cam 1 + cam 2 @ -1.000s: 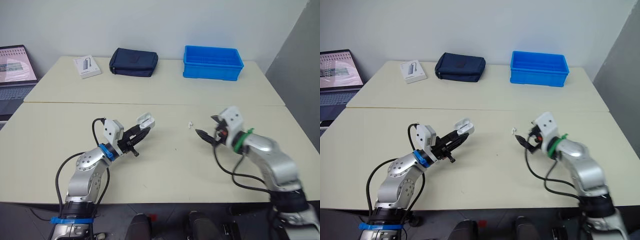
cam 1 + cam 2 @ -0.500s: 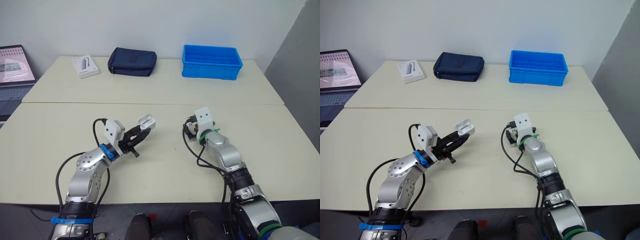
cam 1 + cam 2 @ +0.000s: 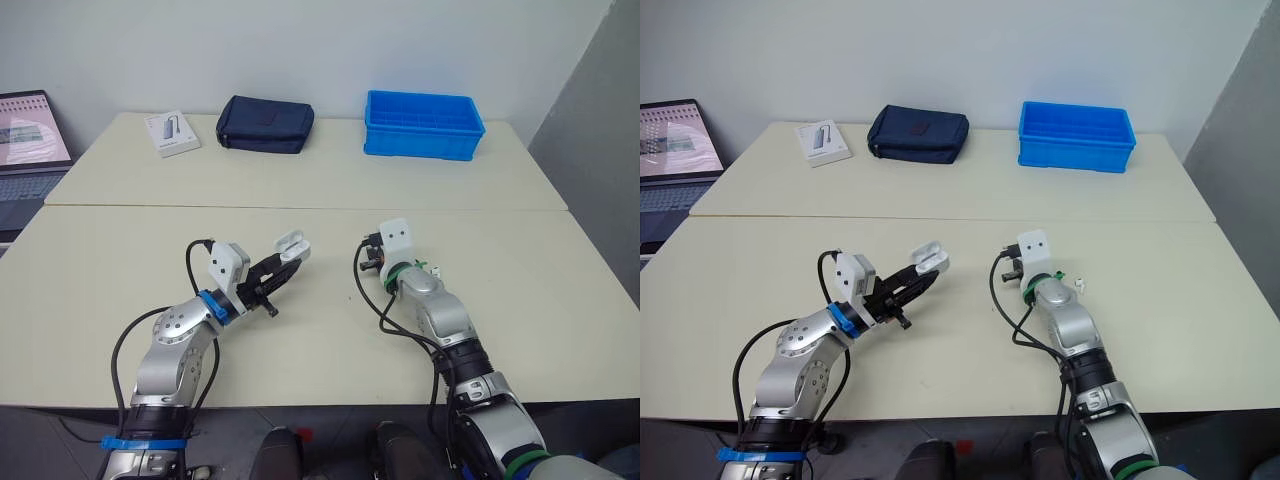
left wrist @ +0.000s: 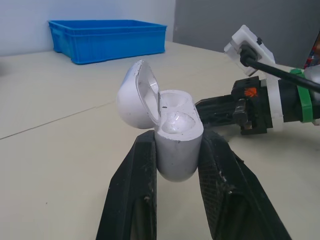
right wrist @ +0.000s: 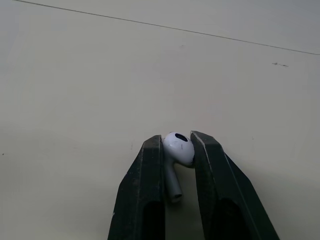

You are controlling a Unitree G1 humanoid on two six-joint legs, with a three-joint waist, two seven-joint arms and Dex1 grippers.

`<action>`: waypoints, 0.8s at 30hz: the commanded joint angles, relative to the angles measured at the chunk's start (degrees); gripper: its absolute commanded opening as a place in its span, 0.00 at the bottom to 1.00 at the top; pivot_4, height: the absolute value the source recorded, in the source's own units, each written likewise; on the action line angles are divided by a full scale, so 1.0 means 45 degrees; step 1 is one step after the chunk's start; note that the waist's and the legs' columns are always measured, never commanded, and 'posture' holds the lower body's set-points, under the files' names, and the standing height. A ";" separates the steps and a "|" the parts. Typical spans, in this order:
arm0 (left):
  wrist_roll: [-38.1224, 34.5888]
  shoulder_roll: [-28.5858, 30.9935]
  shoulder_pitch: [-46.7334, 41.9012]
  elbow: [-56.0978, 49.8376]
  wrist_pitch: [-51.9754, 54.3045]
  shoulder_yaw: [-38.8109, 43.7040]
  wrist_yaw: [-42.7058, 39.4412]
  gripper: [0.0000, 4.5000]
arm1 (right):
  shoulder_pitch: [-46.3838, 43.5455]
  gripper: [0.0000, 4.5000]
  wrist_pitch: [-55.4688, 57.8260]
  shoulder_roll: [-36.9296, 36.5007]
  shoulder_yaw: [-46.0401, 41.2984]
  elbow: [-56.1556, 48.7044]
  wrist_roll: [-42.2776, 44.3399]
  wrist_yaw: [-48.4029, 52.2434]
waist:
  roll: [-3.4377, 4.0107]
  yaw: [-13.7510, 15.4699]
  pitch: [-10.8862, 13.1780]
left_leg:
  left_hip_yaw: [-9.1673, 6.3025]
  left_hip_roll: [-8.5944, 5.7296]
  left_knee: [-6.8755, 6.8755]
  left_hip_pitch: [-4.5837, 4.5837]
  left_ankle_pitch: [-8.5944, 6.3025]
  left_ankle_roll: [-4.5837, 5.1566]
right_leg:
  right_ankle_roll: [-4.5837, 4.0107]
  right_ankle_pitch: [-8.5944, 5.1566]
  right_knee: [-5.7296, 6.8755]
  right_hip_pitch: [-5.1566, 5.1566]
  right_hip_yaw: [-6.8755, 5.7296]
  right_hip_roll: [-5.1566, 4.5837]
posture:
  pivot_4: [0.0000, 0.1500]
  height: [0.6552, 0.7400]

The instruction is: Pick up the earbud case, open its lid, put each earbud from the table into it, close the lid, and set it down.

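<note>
Earbud [image 5: 178, 147] in right jaws (case [image 4: 176, 145] open)

Your head pair looks forward and down across the table [image 3: 120, 250], both eyes sharing it. Left wrist camera: close behind the earbud case [image 4: 176, 140], facing the right gripper [image 4: 204, 107]. Right wrist camera: close on the earbud [image 5: 179, 148], tabletop beneath.

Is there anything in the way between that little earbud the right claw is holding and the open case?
Nothing visible does. The right gripper holds the earbud, the left gripper holds the earbud case with its lid tipped open, and only bare table lies between them.
</note>
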 commanded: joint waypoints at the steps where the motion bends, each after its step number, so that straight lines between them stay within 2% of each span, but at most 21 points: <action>1: 0.0000 0.0108 0.0018 -0.0381 -0.0103 0.0034 0.0008 0.17 | 0.0659 0.10 0.0887 -0.0843 0.0395 -0.1665 0.0206 0.1334 | 0.0000 0.0002 0.0000 | 0.0001 0.0001 -0.0001 0.0000 0.0000 0.0000 | 0.0000 -0.0001 -0.0002 0.0000 -0.0001 0.0000 | 1.00 1.00; 4: -0.0002 0.0132 0.0124 -0.0478 -0.0095 -0.0005 -0.0032 0.17 | 0.1123 0.10 0.0975 -0.2290 0.1032 -0.3329 0.0830 0.3820 | 0.0002 -0.0007 0.0002 | 0.0007 0.0000 -0.0008 -0.0004 -0.0001 0.0000 | 0.0002 -0.0004 -0.0012 -0.0004 0.0001 -0.0002 | 1.00 1.00; 8: 0.0029 0.0193 0.0318 -0.0594 -0.0199 -0.0096 -0.0203 0.17 | 0.1774 0.10 -0.0527 -0.6017 0.2199 -0.5425 0.1812 0.9258 | 0.0010 0.0000 0.0012 | 0.0006 -0.0001 -0.0010 -0.0005 -0.0001 0.0001 | -0.0005 -0.0010 -0.0015 -0.0008 -0.0004 -0.0001 | 1.00 1.00; 11: -0.0021 0.0257 0.0595 -0.0829 -0.0231 -0.0087 -0.0269 0.17 | 0.1992 0.10 -0.0798 -0.8313 0.2216 -0.6226 0.2593 1.1971 | 0.0007 -0.0010 0.0015 | 0.0002 -0.0001 -0.0011 -0.0001 -0.0001 0.0001 | -0.0009 -0.0014 -0.0018 -0.0006 -0.0009 0.0000 | 1.00 1.00; 15: -0.0024 0.0273 0.1074 -0.1161 -0.0195 -0.0179 -0.0374 0.17 | 0.2531 0.10 -0.4338 -1.1599 0.2492 -0.5777 0.2250 1.6197 | 0.0001 -0.0016 0.0020 | 0.0001 -0.0003 -0.0013 0.0005 -0.0002 0.0000 | -0.0020 -0.0022 -0.0021 -0.0005 -0.0010 0.0000 | 1.00 1.00; 20: -0.0050 0.0291 0.1426 -0.1567 -0.0081 -0.0276 -0.0374 0.17 | 0.2606 0.10 -0.7695 -1.2942 0.3101 -0.3844 0.1065 1.8221 | -0.0010 -0.0053 0.0026 | 0.0007 -0.0002 -0.0010 0.0011 -0.0002 0.0000 | -0.0023 -0.0023 -0.0031 -0.0004 -0.0006 -0.0002 | 1.00 1.00; 24: -0.0098 0.0378 0.1619 -0.1877 0.0082 -0.0317 -0.0351 0.17 | 0.1896 0.10 -0.8602 -1.2548 0.3543 -0.1997 0.0266 1.8509 | -0.0011 -0.0071 0.0026 | 0.0024 -0.0006 -0.0003 0.0017 -0.0001 -0.0001 | -0.0020 -0.0021 -0.0029 -0.0001 0.0006 -0.0006 | 1.00 1.00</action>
